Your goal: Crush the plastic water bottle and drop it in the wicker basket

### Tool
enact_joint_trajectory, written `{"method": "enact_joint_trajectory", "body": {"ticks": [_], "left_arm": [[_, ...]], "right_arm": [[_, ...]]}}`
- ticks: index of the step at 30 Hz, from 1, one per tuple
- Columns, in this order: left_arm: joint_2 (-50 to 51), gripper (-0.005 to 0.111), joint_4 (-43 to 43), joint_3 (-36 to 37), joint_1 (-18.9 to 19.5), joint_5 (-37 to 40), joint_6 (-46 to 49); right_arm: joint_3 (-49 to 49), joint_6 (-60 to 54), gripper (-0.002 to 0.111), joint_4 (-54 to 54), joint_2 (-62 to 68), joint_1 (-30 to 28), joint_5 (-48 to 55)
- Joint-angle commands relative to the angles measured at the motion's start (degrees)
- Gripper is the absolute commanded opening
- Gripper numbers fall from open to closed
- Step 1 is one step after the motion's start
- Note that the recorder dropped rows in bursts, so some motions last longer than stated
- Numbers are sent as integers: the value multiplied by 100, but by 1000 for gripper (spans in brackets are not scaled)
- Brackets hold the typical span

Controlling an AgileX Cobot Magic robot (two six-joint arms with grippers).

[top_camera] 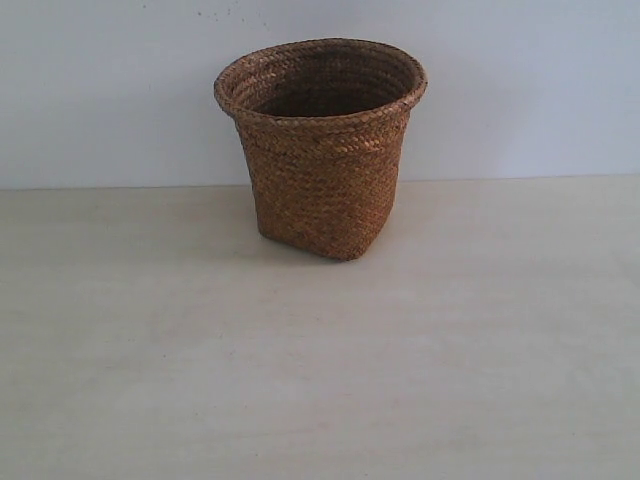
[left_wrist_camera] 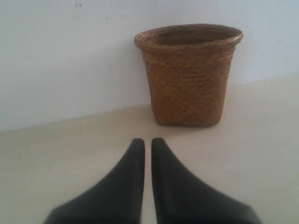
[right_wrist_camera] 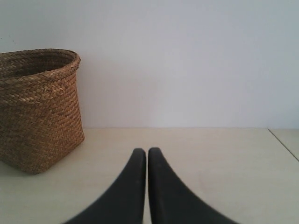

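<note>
- One basket [top_camera: 322, 190].
- Two grippers: the left gripper [left_wrist_camera: 147, 143] and the right gripper [right_wrist_camera: 146, 153], one in each wrist view.
- Two black fingers [left_wrist_camera: 124, 186] on each gripper, four in all.
- One table [top_camera: 320, 390].
- One wall [top_camera: 100, 90].

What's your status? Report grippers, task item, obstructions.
Left gripper shut, empty. Right gripper shut, empty. Wicker basket upright; bottle not in view. No obstruction seen.

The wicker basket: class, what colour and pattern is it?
The wicker basket is brown with a tight woven plait; clearest in the right wrist view.
</note>
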Motion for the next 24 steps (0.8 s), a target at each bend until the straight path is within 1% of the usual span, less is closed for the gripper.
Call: {"method": "enact_joint_trajectory", "body": {"ticks": [1, 7, 13, 15, 17, 24], "left_arm": [[-50, 4, -99, 299, 504, -212, -287], [-131, 4, -123, 562, 1086, -387, -403], [-131, 4, -207, 824, 1479, -375, -417], [-131, 4, -207, 824, 1536, -390, -417], [-131, 4, -207, 824, 1591, -102, -417], [-131, 4, -207, 824, 1614, -80, -394]], "right_arm": [[12, -2, 0, -7, -15, -22, -7], [12, -2, 0, -7, -15, -22, -7], [12, -2, 0, -7, -15, -22, -7], [12, -2, 0, -7, -15, -22, -7], [12, -2, 0, -7, -15, -22, -7], [12, -2, 0, -7, -15, -22, -7]]}}
